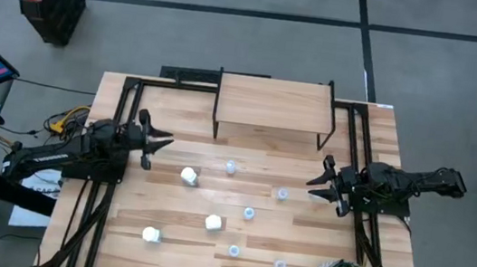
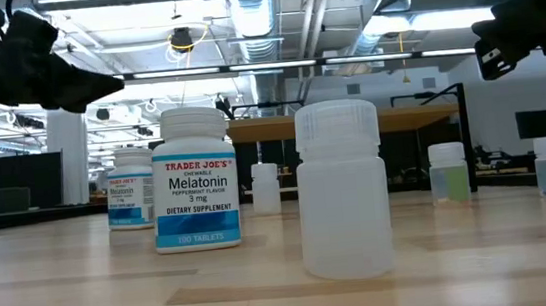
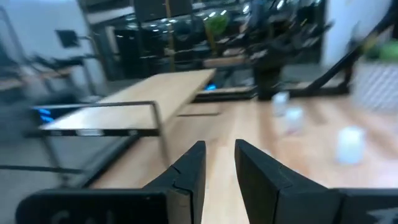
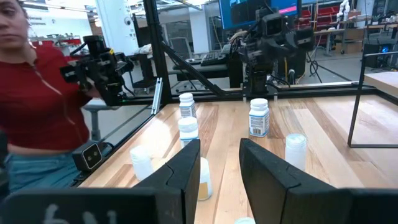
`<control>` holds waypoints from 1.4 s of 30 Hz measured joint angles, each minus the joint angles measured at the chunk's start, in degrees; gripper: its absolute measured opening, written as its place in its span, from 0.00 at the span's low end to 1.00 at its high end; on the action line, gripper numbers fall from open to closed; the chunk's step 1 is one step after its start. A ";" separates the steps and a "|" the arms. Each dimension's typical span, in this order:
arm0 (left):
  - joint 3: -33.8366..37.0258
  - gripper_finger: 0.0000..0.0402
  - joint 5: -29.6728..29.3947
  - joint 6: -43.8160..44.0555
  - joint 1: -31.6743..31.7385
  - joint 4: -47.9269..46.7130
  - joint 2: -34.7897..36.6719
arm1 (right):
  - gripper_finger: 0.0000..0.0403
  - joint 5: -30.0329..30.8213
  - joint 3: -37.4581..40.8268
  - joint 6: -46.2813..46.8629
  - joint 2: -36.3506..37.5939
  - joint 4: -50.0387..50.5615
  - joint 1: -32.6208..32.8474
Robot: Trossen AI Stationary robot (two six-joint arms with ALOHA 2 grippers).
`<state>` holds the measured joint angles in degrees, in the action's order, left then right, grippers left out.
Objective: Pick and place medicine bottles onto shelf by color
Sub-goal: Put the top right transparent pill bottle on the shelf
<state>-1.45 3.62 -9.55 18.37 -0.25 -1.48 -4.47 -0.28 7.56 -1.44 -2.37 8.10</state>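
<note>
Flanking scattered medicine bottles (image 1: 189, 176), both grippers seemingly empty; shelf (image 1: 273, 104) bare.

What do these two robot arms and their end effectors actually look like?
Both arms are matte black, built of chunky jointed segments. The left end effector and right end effector each end in two flat, tapered black fingers, like a beak. Yellow and orange cables bunch behind the left arm's base.

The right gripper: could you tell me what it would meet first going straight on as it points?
Probably nothing on the table: the small translucent bottle is just ahead of the right gripper, but it would pass well above the bottle.
</note>
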 joint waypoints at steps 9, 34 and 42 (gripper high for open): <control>-0.02 0.19 -5.38 -0.34 0.00 -0.62 -0.02 | 0.34 1.26 -0.01 -7.35 -0.01 -1.08 0.00; -0.04 0.19 -5.90 21.38 0.00 -0.35 -0.02 | 0.34 17.87 -9.21 -12.32 -2.03 -3.38 -5.07; -0.04 0.19 -5.92 21.41 0.00 -0.03 -0.02 | 0.34 17.90 -25.43 -5.36 -12.85 14.58 -7.08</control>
<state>-1.50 -2.31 11.86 18.37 -0.28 -1.50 13.43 -25.71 2.20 -14.29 12.21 1.02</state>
